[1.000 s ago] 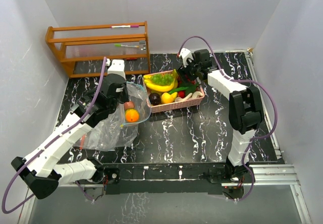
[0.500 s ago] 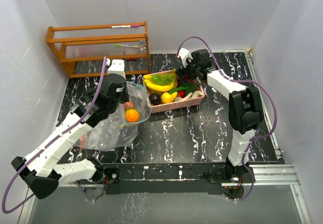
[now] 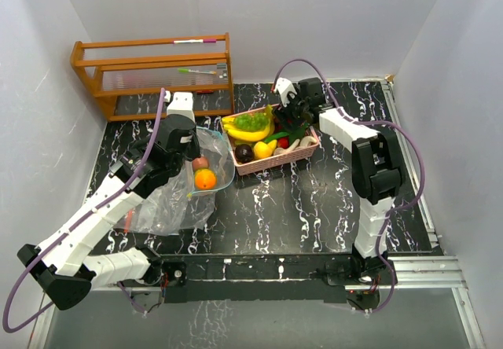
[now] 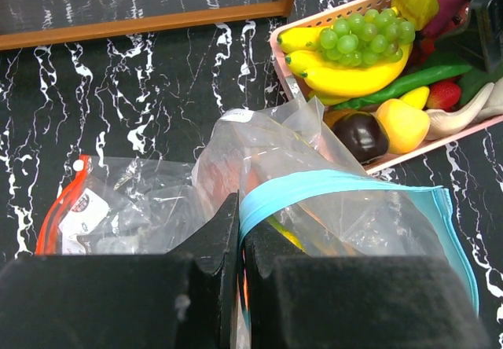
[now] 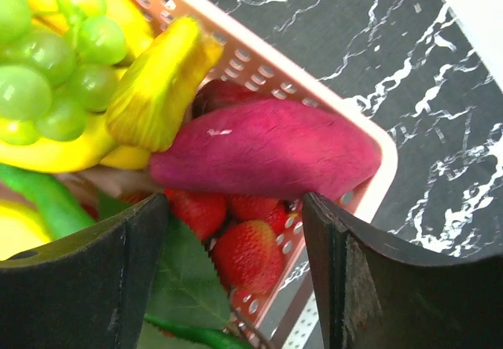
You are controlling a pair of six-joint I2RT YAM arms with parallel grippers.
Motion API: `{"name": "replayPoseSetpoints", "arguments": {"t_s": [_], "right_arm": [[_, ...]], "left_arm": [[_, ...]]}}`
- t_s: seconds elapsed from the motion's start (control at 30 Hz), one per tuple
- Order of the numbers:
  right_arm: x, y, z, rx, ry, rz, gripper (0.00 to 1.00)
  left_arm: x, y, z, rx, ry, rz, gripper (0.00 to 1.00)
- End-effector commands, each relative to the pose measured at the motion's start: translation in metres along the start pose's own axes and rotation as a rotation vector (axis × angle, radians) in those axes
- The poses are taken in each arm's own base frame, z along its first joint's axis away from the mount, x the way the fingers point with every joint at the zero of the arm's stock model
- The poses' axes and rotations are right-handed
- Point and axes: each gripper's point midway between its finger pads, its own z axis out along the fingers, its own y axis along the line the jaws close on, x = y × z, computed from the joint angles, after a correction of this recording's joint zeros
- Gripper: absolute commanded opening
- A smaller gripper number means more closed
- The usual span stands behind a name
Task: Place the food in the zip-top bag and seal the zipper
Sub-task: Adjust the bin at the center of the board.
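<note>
Meanwhile, left jaws pinch the bag rim as right jaws hang apart over a purple sweet potato; lowering and closing looks next.

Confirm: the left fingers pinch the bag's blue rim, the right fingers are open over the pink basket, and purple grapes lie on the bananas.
The colour is wrong: the left wrist view shows green grapes on the bananas. The left fingers pinch the bag's blue rim, and the right fingers are open over the pink basket.
</note>
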Motion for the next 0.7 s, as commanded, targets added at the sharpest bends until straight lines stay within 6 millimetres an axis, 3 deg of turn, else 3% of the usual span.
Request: {"name": "replayPoseSetpoints", "arguments": {"t_s": [0.0, 0.17, 0.43, 0.6, 0.67], "right_arm": [[-0.005, 0.015, -0.015, -0.037, -0.044, 0.029, 0.65], [-0.005, 0.038, -0.032, -0.073, -0.032, 0.097, 0.28], [-0.008, 0.078, -0.068, -0.010, 0.025, 0.223, 0.09], [0.007, 0.120, -0.090, -0.040, 0.063, 0.378, 0.09], [0.009, 0.125, -0.097, 0.002, 0.061, 0.420, 0.21]], "left_arm": [[-0.016, 0.008, -0.009, -0.016, -0.043, -0.020, 0.00], [-0.014, 0.008, -0.009, -0.019, -0.040, -0.018, 0.00], [-0.014, 0.002, -0.007, 0.006, -0.039, -0.027, 0.00], [-0.014, -0.002, -0.005, 0.022, -0.041, -0.024, 0.00], [-0.014, -0.003, -0.004, 0.027, -0.042, -0.022, 0.00]]}}
